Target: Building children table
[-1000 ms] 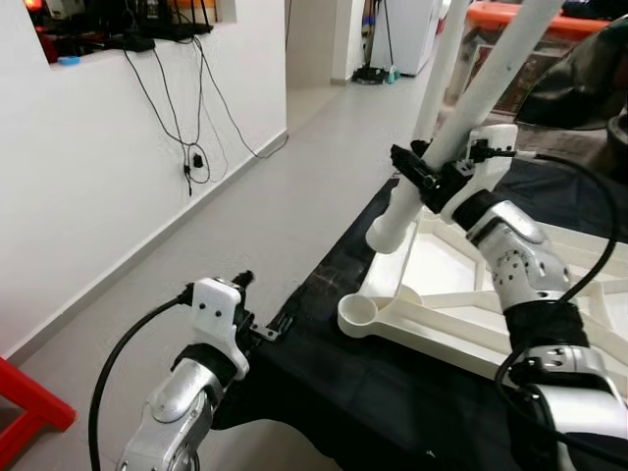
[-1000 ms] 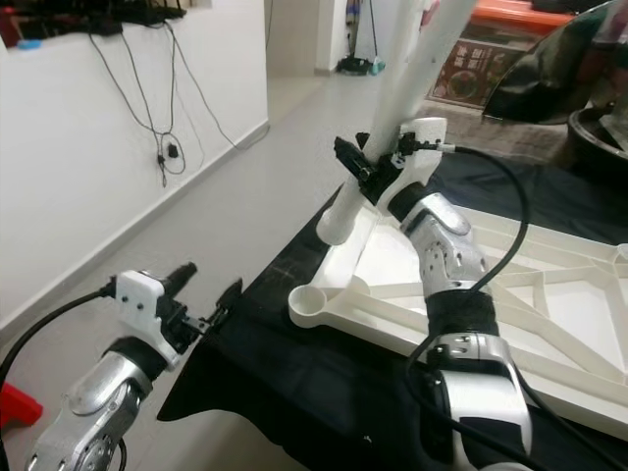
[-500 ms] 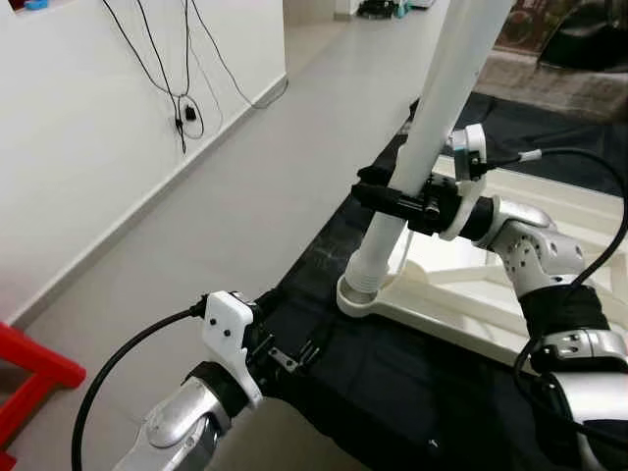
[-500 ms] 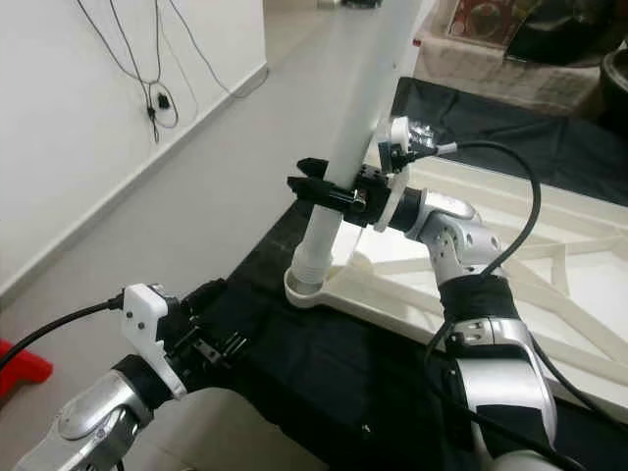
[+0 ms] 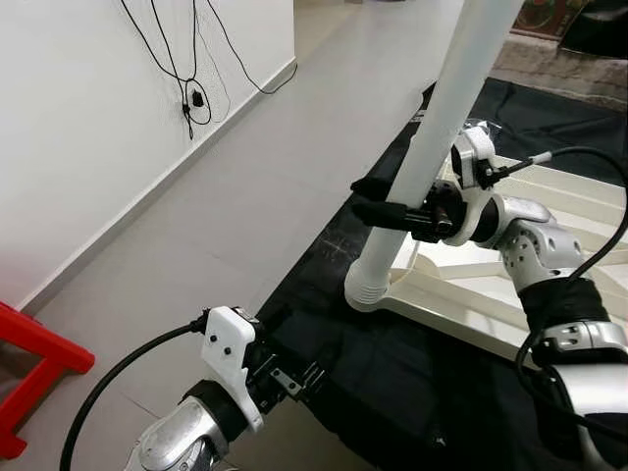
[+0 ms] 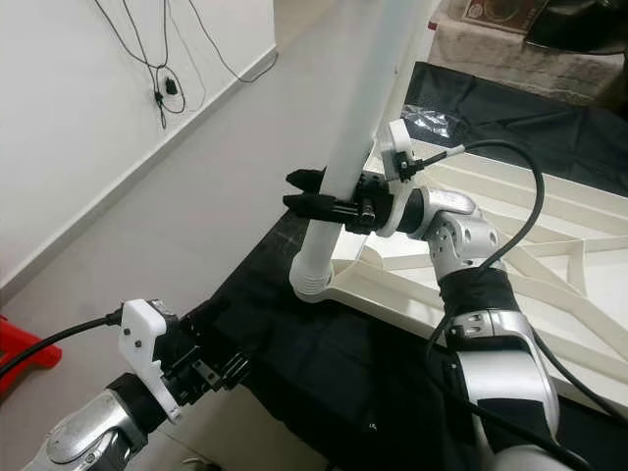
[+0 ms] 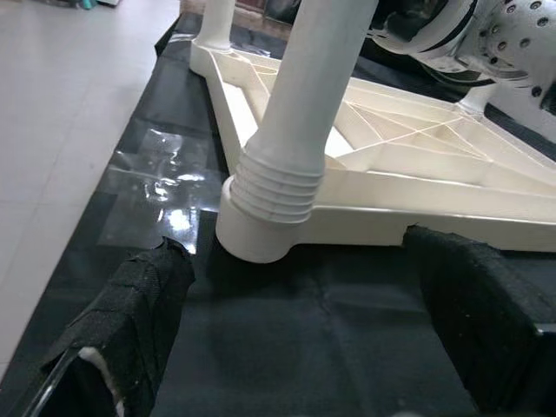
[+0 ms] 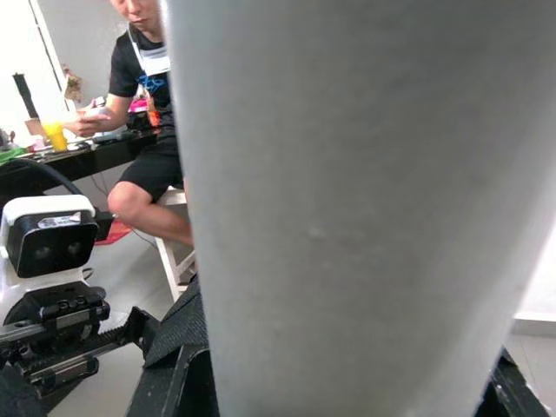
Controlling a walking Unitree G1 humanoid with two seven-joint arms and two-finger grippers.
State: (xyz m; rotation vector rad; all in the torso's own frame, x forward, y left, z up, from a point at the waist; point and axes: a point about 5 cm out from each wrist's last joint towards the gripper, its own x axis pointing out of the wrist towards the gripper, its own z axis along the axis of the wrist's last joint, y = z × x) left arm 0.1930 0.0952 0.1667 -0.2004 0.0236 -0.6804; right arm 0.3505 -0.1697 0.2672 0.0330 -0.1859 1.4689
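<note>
Table leg: a long white tube point(image 5: 442, 128), standing almost upright with a small tilt; its ribbed lower end point(image 7: 276, 195) sits in the round corner socket point(image 7: 248, 239) of the table top.
Table top: a white plastic panel point(image 6: 549, 226) with ribs, lying upside down on a black cloth point(image 5: 392, 383); the socket corner is near the cloth's edge, on the robot's left side of the panel.
Second leg: in the left wrist view another white tube point(image 7: 215, 22) stands at a farther corner of the panel.
Right gripper: the right gripper point(image 5: 385, 201) holds the table leg a little above the ribbed end; its black fingers point(image 6: 312, 201) are closed around the tube, one on each side.
Left gripper: the left gripper point(image 7: 304, 321) is low, in front of the socket corner, just over the cloth's edge; its two padded fingers point(image 7: 139, 304) are spread apart and hold nothing.
Cloth: black, with a shiny piece of clear tape point(image 7: 165, 187) beside the socket.
Floor: pale grey point(image 5: 245, 196), at the left of the cloth.
Wall: white, with black cables point(image 5: 191, 69) hanging down.
Red object: a red frame point(image 5: 34, 358) at the left edge, on the floor.
Person: in the right wrist view, a person in a black shirt point(image 8: 148, 87) sits at a desk behind the leg.
</note>
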